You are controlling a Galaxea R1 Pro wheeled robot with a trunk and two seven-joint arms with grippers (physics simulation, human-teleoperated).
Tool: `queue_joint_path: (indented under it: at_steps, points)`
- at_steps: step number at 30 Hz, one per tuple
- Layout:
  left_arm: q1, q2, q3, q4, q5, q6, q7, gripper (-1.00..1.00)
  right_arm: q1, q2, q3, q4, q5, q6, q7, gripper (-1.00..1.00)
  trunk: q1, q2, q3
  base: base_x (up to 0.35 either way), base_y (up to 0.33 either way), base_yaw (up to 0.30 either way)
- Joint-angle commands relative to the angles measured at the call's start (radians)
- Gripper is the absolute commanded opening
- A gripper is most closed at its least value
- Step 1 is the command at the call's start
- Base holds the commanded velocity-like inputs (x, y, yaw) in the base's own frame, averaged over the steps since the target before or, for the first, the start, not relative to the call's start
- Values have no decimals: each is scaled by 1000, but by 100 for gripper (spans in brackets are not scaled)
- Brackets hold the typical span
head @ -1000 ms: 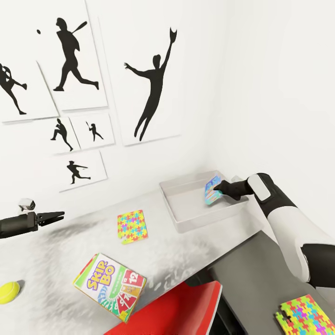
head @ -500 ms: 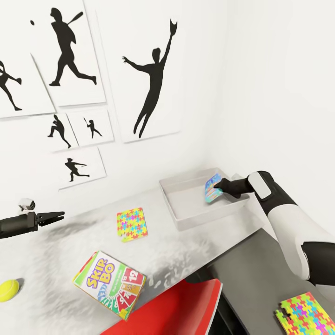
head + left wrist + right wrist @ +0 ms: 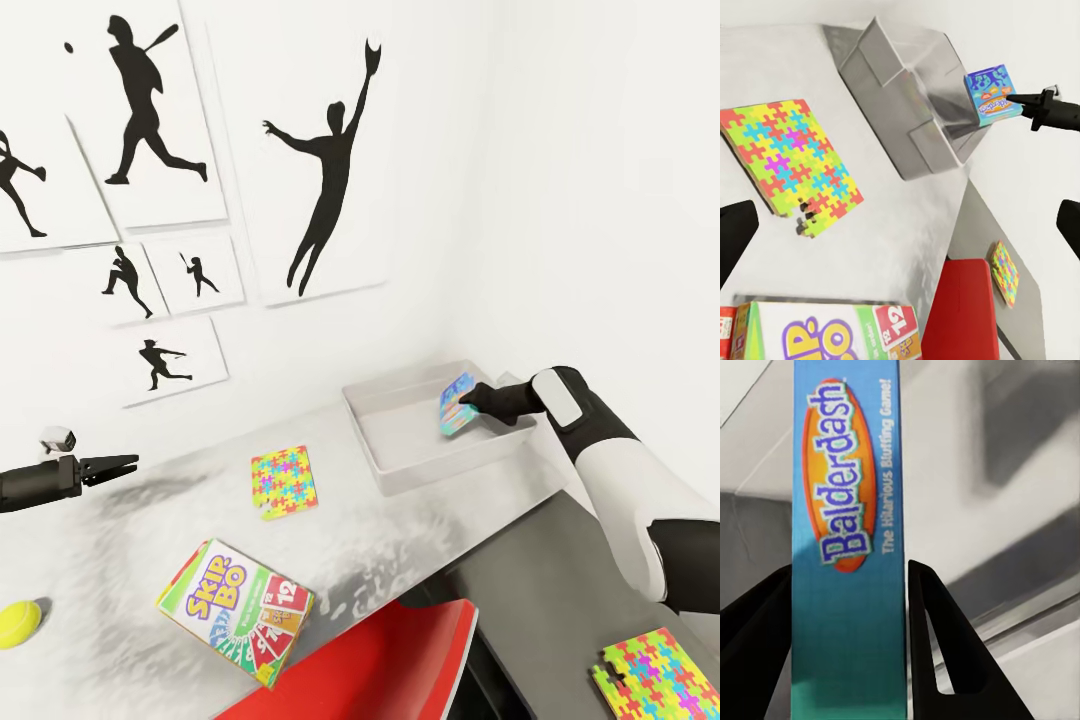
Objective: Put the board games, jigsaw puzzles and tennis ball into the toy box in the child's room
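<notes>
My right gripper [image 3: 468,403] is shut on the small blue board game [image 3: 455,407], a Balderdash box [image 3: 847,547], and holds it on edge over the right end of the pale grey toy box [image 3: 400,478]. The wrist view shows a black finger [image 3: 937,645] on each side of the box. One jigsaw puzzle [image 3: 283,482] lies flat on the table [image 3: 130,560], left of the toy box. The SKIP-BO board game [image 3: 237,612] lies near the table's front edge and the tennis ball [image 3: 18,624] at its far left. My left gripper [image 3: 120,464] hovers open above the table's left part.
A second jigsaw puzzle [image 3: 655,680] lies on the lower dark grey cabinet [image 3: 560,600] at the right. A red chair [image 3: 380,665] stands against the table's front edge. White walls with black sport prints [image 3: 320,170] close off the back and right.
The camera has shifted slightly, moving the whole picture a little. The right gripper still holds the blue board game over the toy box, and the left arm has not moved.
</notes>
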Motion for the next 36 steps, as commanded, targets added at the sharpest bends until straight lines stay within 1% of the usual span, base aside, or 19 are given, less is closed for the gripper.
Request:
queue_joint_path:
  at_steps: [1, 25, 36]
  points:
    - [0, 0, 0, 0, -1, 11, -4, 100, -1, -1, 7, -2, -11, 2, -9, -100, 0, -1, -2, 0, 0, 0]
    - [-1, 0, 0, 0, -1, 11, -4, 100, -22, -1, 7, -4, -11, 4, -9, -100, 0, -1, -2, 0, 0, 0]
    - [-1, 0, 0, 0, -1, 10, -4, 100, -35, -1, 7, -1, -11, 5, -10, -100, 0, -1, -8, 0, 0, 0]
